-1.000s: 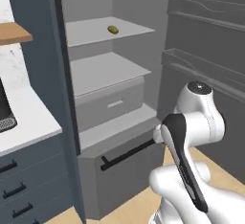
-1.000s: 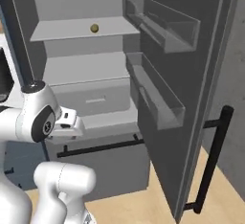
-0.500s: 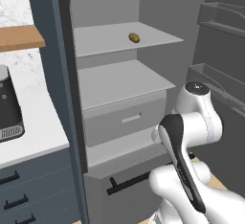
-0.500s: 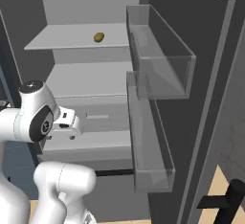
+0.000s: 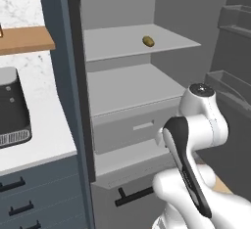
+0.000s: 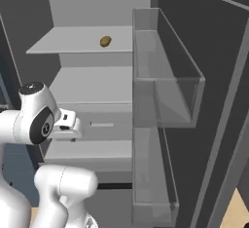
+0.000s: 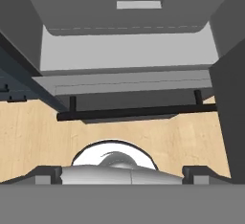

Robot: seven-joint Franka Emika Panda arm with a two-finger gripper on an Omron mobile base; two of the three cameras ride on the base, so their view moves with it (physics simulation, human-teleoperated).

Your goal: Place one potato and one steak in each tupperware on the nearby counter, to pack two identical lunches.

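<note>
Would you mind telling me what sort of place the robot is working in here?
A rendered kitchen, it seems: an open fridge with a potato on a shelf, beside a white counter over dark drawers.

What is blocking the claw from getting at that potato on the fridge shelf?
Nothing visible. The fridge stands open, and the potato lies alone on the upper shelf. The open claw just sits much lower, pointing down toward the floor.

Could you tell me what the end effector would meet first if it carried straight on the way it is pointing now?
Probably the black bar handle of the fridge's bottom drawer, which sits mid-frame ahead of the open end effector. Depth is unclear, so it could pass the handle and meet the wooden floor instead.
</note>
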